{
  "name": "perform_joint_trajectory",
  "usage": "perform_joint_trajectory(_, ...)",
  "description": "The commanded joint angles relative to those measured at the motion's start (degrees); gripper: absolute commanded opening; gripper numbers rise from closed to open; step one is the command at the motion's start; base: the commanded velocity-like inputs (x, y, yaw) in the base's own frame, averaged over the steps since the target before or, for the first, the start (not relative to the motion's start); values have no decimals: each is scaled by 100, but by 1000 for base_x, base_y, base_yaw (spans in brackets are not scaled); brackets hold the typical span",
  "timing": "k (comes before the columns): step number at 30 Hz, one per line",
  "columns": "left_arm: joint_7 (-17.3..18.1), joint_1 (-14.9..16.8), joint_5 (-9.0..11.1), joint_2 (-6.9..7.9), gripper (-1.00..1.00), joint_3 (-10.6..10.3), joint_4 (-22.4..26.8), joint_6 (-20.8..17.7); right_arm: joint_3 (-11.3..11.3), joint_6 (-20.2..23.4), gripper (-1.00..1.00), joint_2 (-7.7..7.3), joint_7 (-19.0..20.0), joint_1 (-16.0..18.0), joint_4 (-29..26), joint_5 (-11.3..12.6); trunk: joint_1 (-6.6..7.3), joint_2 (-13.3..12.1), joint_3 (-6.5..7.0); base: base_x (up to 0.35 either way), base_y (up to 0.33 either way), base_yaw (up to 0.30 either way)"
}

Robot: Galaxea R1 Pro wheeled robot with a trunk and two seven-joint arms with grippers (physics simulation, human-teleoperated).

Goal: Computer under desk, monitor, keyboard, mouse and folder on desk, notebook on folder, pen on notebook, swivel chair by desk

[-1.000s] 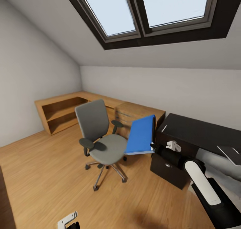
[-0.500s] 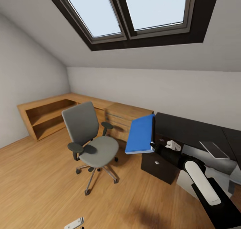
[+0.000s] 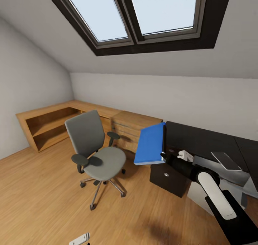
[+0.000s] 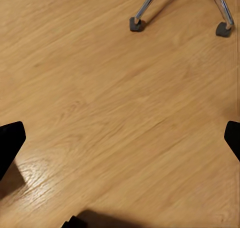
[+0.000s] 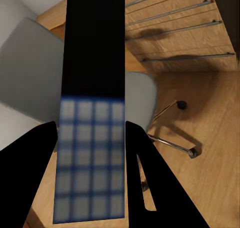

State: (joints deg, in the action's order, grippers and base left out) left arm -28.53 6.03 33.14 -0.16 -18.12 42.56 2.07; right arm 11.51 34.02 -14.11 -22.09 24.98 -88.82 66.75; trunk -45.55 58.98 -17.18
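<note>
The head view looks from high up, forward and a little down, over the room: the skylight (image 3: 143, 19) is above, the swivel chair (image 3: 96, 155) stands on the wooden floor (image 3: 43, 195), and the dark desk (image 3: 204, 141) is beyond the right hand (image 3: 164, 155).

The left wrist view faces almost straight down at the floor (image 4: 110, 103), quite near. Past the fingertips (image 4: 10, 143) it catches two chair legs (image 4: 142, 10).

The right wrist view looks along the fingers (image 5: 45, 173), very close to the folder (image 5: 92, 113), which hides the middle and is blurred there. Beyond the hand it shows the chair (image 5: 30, 63), the drawers (image 5: 185, 33) and the floor.

All three views share the chair and floor.
</note>
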Motion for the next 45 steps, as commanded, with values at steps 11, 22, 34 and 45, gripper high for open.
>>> perform_joint_trajectory(11,-29,4,61,-9,100,-29,-2,21,10,-9,-100,5,-59,5,32,57,242,-437,187,0,0,-155)
perform_joint_trajectory(22,-12,4,63,-10,100,-28,-6,21,16,-17,-100,5,-44,-10,83,49,483,-879,407,0,0,-109)
perform_joint_trajectory(34,6,4,65,-2,100,-32,-69,30,18,-18,-100,5,-41,-11,127,40,505,-919,475,5,0,-239)
perform_joint_trajectory(45,6,4,61,-1,100,-34,-134,37,13,-18,-100,5,-41,-11,128,48,505,-919,521,287,0,-257)
